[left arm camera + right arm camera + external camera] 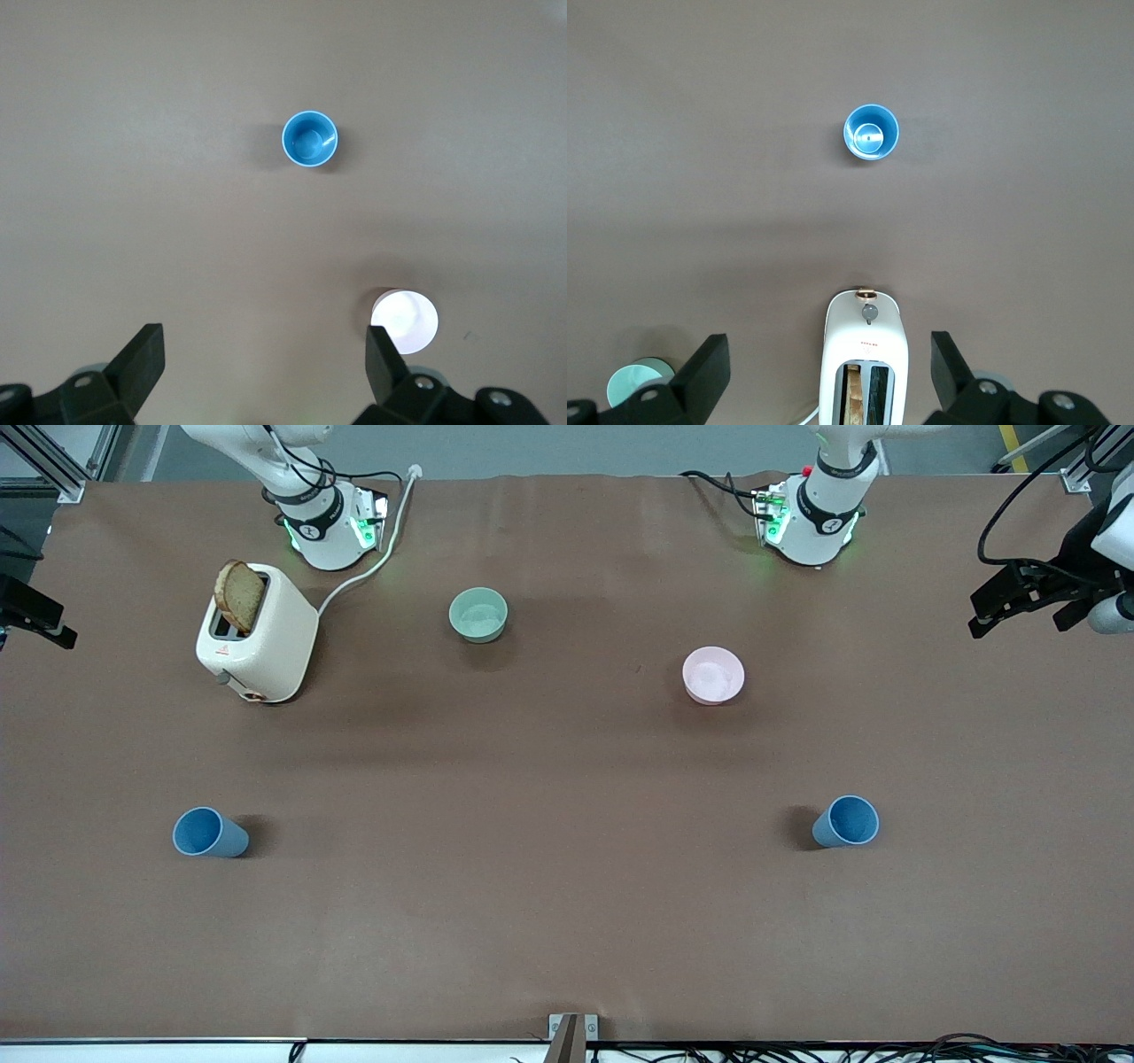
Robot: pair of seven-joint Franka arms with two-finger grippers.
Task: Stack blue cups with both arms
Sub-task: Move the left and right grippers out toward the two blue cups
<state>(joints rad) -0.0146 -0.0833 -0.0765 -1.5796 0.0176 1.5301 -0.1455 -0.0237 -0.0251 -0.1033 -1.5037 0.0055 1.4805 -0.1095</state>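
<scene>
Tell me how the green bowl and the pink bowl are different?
The green bowl is pale green, while the pink bowl is pale pink. The green bowl sits toward the right arm's end of the table, not far from the toaster; the pink bowl sits toward the left arm's end. The pink bowl is also nearer the front camera. Both are small, round, upright, and look empty.

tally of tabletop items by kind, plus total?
Blue cups: 2, one toward the right arm's end, one toward the left arm's end
Bowls: 2, pale green and pink
Toasters: 1, white
Bread slices: 1, standing in the toaster's slot
Total: 6
</scene>
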